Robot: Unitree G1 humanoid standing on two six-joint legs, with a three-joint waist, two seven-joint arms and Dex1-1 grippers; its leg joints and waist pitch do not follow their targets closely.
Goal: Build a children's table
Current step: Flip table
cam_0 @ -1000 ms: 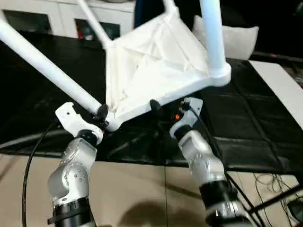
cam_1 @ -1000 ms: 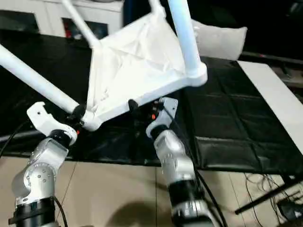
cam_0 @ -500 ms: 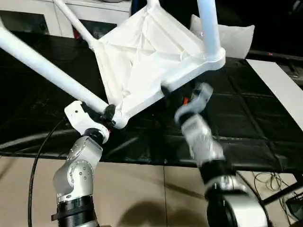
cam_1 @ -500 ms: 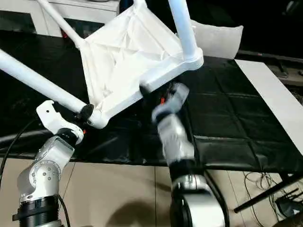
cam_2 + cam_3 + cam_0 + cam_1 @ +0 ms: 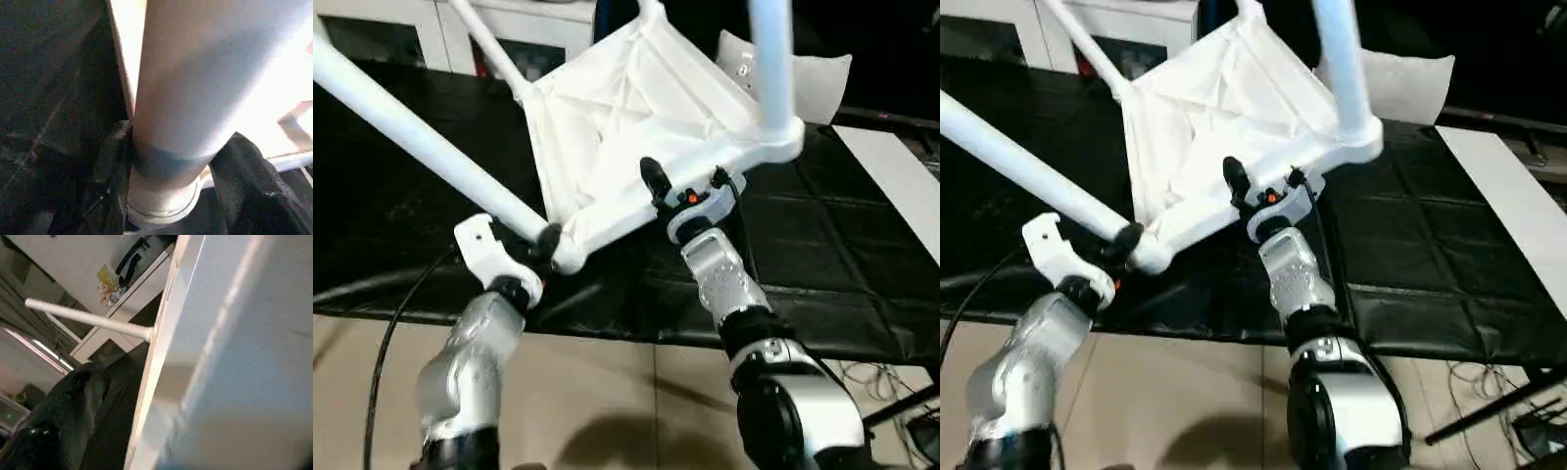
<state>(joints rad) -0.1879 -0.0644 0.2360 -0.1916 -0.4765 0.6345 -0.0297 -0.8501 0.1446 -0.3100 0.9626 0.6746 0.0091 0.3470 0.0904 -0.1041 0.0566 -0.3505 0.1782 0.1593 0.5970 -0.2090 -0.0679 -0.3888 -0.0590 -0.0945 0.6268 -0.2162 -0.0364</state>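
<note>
The white children's table (image 5: 636, 108) hangs tilted over the black mat, its ribbed underside facing me. Three legs show: one long leg (image 5: 421, 137) running up to the left, one (image 5: 771, 59) rising at the right corner, and a thinner-looking one (image 5: 489, 44) at the back. My left gripper (image 5: 546, 240) is shut on the long leg just above its corner socket (image 5: 570, 257). In the left wrist view both fingers (image 5: 115, 166) press against that leg (image 5: 195, 73). My right gripper (image 5: 680, 191) stands open across the top's near rim, and one finger (image 5: 63, 416) stays apart from the rim (image 5: 234, 357).
A black padded mat (image 5: 842, 255) covers the work surface. A grey-white cushion (image 5: 822, 83) lies behind the table, with a white cabinet (image 5: 401, 29) at the back left. A white panel (image 5: 901, 176) lies at the right, and cables (image 5: 891, 377) trail on the floor.
My right gripper has risen from under the near rim and turned, so that one finger now stands over the rim. The table has tipped a little. The left grip is unchanged.
</note>
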